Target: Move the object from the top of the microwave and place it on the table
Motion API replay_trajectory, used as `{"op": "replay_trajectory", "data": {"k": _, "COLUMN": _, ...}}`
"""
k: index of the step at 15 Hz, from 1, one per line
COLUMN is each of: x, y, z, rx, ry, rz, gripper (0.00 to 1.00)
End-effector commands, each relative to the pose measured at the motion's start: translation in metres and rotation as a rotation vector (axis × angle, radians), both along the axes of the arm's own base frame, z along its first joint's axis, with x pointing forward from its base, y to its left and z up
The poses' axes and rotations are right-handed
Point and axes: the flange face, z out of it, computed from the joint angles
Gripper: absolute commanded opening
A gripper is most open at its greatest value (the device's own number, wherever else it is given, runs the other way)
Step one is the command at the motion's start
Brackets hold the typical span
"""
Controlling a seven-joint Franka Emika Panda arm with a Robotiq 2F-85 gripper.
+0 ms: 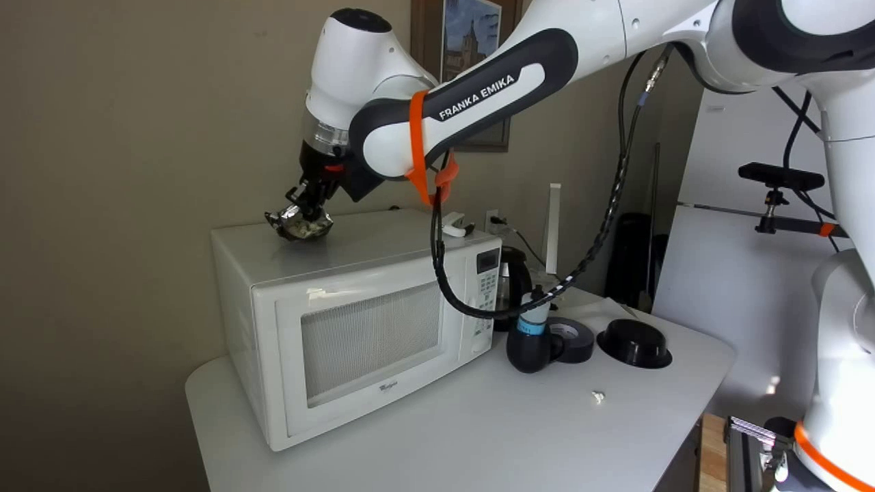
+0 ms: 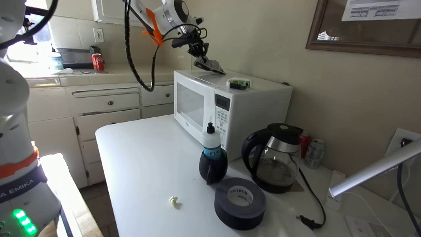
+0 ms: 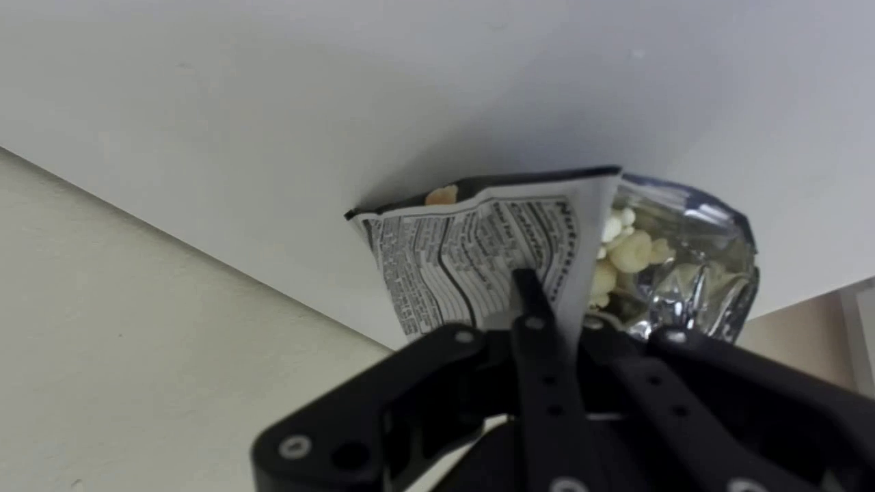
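The snack bag (image 1: 301, 227) hangs tilted from my gripper (image 1: 313, 208) at the far side of the microwave's top. It also shows in an exterior view (image 2: 210, 65). In the wrist view the bag (image 3: 437, 253) shows a printed nutrition panel, a shiny silver inside and popcorn at its open mouth. My gripper (image 3: 547, 307) is shut on the bag's wall. The bag is low over the white microwave (image 1: 369, 342); I cannot tell whether it touches it. The microwave also shows in an exterior view (image 2: 260, 112). The light table (image 1: 437, 437) is below.
A white-and-green item (image 2: 239, 83) lies on the microwave's top near its panel side. On the table are a bottle in a dark mug (image 2: 213, 161), a tape roll (image 2: 241, 210), a coffee pot (image 2: 278, 164), a black bowl (image 1: 636, 342) and a popcorn piece (image 1: 598, 397).
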Motion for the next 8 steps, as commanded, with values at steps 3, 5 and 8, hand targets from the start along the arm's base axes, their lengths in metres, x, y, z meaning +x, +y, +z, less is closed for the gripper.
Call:
{"op": "replay_trajectory", "data": {"k": 3, "x": -0.069, "y": -0.042, "z": 0.049, "rx": 0.166, "ry": 0.135, "rz": -0.011, "gripper": 0.0}}
{"op": "replay_trajectory", "data": {"k": 5, "x": -0.094, "y": -0.066, "z": 0.062, "rx": 0.227, "ry": 0.226, "rz": -0.034, "gripper": 0.0}}
{"op": "replay_trajectory", "data": {"k": 8, "x": -0.142, "y": -0.1, "z": 0.083, "rx": 0.292, "ry": 0.329, "rz": -0.075, "gripper": 0.0}}
